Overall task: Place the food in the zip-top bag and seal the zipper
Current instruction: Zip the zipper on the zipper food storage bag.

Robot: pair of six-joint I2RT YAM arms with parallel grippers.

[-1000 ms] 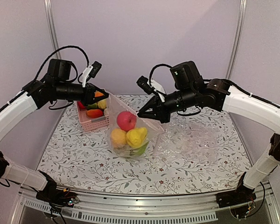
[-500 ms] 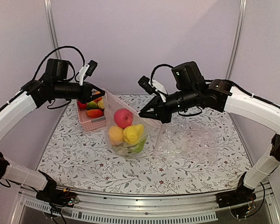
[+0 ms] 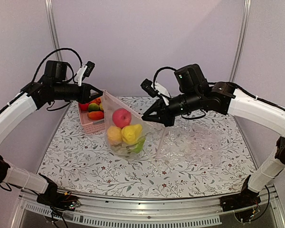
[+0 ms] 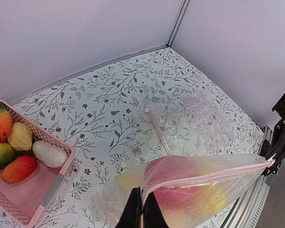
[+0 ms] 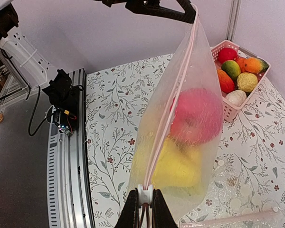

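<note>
The left gripper (image 3: 100,93) is at the far left, its jaws pinched shut on the far-left top corner of the zip-top bag (image 3: 133,115); below and just behind that corner sits the pink basket (image 3: 98,127) on the table (image 3: 76,161), with several pieces of food in it; the bag hangs clear of the table between the two arms, well filled with food (image 3: 121,117): a red piece on top, yellow and orange ones under it, something green at the bottom.

What matters for the coming move is the zipper (image 3: 124,104); it is pulled into a straight taut line from the left jaws down and nearer to the right gripper (image 3: 145,116), so its long axis runs jaw to jaw, far-left to near-right, sloping lower on the right; each arm holds one end and neither is nearer the middle.

The right gripper's jaws are closed on the right corner, at the zipper's white slider; from its wrist view the strip reads as one thin pink line, though I cannot tell whether it is pressed shut along its full length; sealing would mean working along that axis.

Farther right, a crinkled bag (image 3: 194,142) lies flat on the table.
</note>
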